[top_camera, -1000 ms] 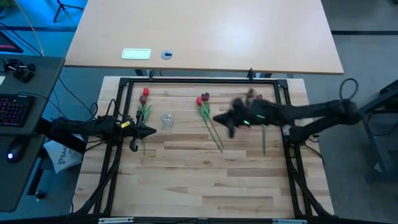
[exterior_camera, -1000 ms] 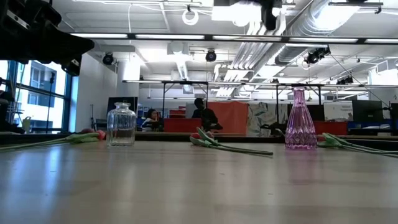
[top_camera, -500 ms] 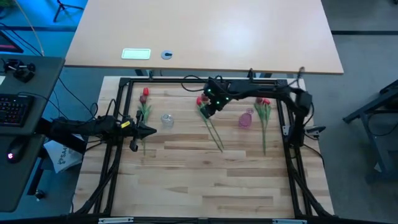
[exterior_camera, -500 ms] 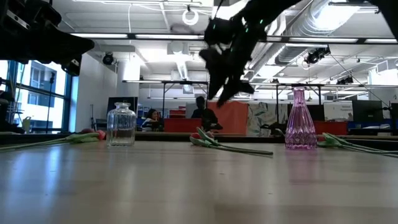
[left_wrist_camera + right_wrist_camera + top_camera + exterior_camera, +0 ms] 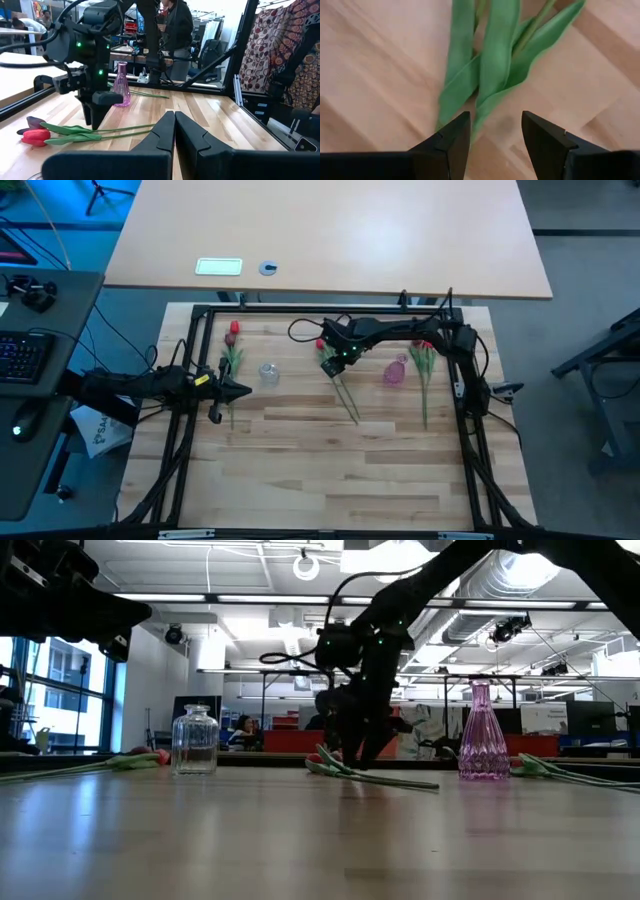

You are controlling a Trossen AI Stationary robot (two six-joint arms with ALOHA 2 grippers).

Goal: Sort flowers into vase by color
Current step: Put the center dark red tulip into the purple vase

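Two flowers [image 5: 342,388] lie side by side on the wooden table at mid-back, a red head and a maroon head [image 5: 33,135] pointing to the far edge. My right gripper [image 5: 495,134] stands open, pointing down, just above their green leaves [image 5: 495,65], with the leaf tips between its fingers. It also shows in the low view [image 5: 360,762]. More flowers lie at far left [image 5: 232,345] and far right [image 5: 425,362]. A pink vase [image 5: 396,370] and a clear glass jar [image 5: 268,373] stand upright. My left gripper [image 5: 215,392] waits shut at the left edge.
A black frame [image 5: 320,308] runs around the table. The pink vase stands close to the right of my right arm's wrist. People show in the room behind the table [image 5: 243,727]. Bare wood [image 5: 320,470] fills the table's near half.
My right arm has come down from high up near the middle flowers until its fingers stand just over their leaves. The flowers, the vase and the jar have stayed where they were.
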